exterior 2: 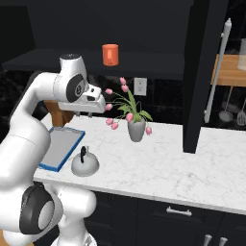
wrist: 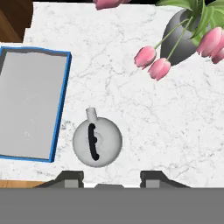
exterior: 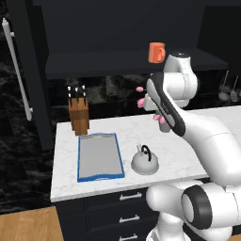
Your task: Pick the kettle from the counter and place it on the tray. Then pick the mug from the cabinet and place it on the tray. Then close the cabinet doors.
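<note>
The kettle (wrist: 96, 141) is seen standing on the counter (exterior: 188, 155) near its front edge, just to the right of the tray (exterior: 100, 157) but apart from its blue rim, with its black arched handle on top and its short spout turned toward the far wall. The gripper (wrist: 111, 177) is held high above the counter, looking straight down; its two finger tips are seen apart with nothing between them, so it is taken to be open and empty. In the hand view the kettle lies left of the line between the finger tips, so a straight descent from here would probably bring one finger down on the dome rather than around the handle, and the kettle could be pushed toward the front edge or against the tray rim. The handle is thin and runs near to far, so a grip across it is called for; if the jaws were closed along it, it would likely be missed or the kettle tipped. The grey vase of pink tulips (exterior 2: 136, 129) stands farther right and back, and its blooms could be brushed by the arm if the approach is swung wide. The orange mug (exterior: 156, 52) is still on the cabinet shelf (exterior: 108, 63), and the cabinet doors (exterior 2: 204, 77) are open, so a high lift near them could lead to a knock.
</note>
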{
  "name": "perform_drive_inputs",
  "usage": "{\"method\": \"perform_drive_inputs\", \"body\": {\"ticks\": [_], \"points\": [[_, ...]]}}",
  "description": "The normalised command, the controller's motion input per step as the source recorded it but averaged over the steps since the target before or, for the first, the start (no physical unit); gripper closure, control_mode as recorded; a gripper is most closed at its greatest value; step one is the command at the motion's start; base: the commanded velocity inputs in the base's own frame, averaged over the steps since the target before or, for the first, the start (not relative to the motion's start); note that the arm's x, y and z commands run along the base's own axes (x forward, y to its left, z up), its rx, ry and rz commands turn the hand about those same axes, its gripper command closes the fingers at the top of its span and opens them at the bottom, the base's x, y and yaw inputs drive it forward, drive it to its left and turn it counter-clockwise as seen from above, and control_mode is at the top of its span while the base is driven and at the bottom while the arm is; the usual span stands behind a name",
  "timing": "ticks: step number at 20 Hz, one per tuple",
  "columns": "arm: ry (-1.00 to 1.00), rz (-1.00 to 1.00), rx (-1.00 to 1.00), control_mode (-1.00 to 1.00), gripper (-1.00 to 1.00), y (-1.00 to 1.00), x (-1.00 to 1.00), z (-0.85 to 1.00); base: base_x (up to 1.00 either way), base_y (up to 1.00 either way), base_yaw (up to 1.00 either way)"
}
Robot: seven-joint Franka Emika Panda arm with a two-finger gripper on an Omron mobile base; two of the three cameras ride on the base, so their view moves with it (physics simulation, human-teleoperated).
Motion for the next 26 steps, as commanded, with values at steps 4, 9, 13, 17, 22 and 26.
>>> {"method": "perform_drive_inputs", "body": {"ticks": [4, 9, 13, 17, 22, 26], "points": [[0.00, 0.00, 0.00, -1.00, -1.00, -0.04, -0.01, 0.00, 0.00, 0.00, 0.00], [-0.31, 0.00, 0.00, -1.00, -1.00, -0.11, -0.23, 0.07, 0.00, 0.00, 0.00], [-0.67, 0.00, 0.00, -1.00, -1.00, -0.01, -0.43, 0.45, 0.00, 0.00, 0.00], [-0.68, 0.00, 0.00, -1.00, -1.00, 0.00, -0.31, 0.74, 0.00, 0.00, 0.00], [-0.49, 0.00, 0.00, -1.00, -1.00, -0.03, -0.04, 0.84, 0.00, 0.00, 0.00], [-0.35, -0.03, 0.00, -1.00, -1.00, -0.09, 0.00, 0.75, 0.00, 0.00, 0.00]]}}
